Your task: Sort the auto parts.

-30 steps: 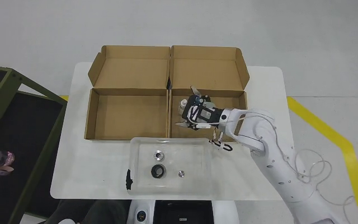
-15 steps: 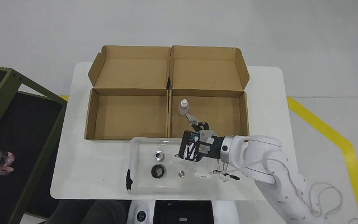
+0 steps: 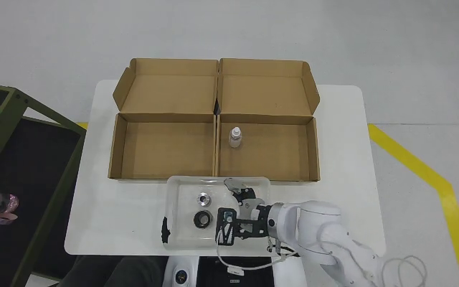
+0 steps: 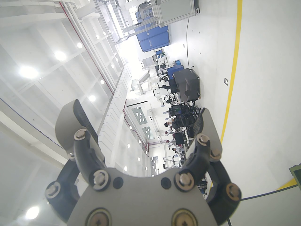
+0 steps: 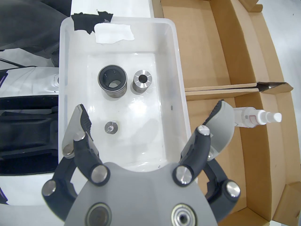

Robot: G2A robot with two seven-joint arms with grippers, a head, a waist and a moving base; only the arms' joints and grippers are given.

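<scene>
Three metal parts sit under the right pincer [image 5: 150,108]. Its two fingers are spread wide and hold nothing. The closest part is a small silver piece [image 5: 112,127], lying just inside one finger. I think the pincer hangs here, opened wide, so it can drop down around a part and pinch it.

A little farther ahead stand a black ring [image 5: 112,81] and a silver sleeve [image 5: 141,81], side by side and very close. All three are loose on the floor of a clear tray [image 5: 180,71], so none of them is sorted yet.

Past the tray's wall, beside the other finger, is a cardboard box [image 5: 247,161] with a white spray bottle [image 5: 256,117] in it. Next to that is a second cardboard box [image 5: 200,36], also open at the top. The boxes sit right against the tray, likely so each trip is short.

The left pincer [image 4: 141,110] points up into the room, away from the table. Its fingers are spread too, with nothing between them.
</scene>
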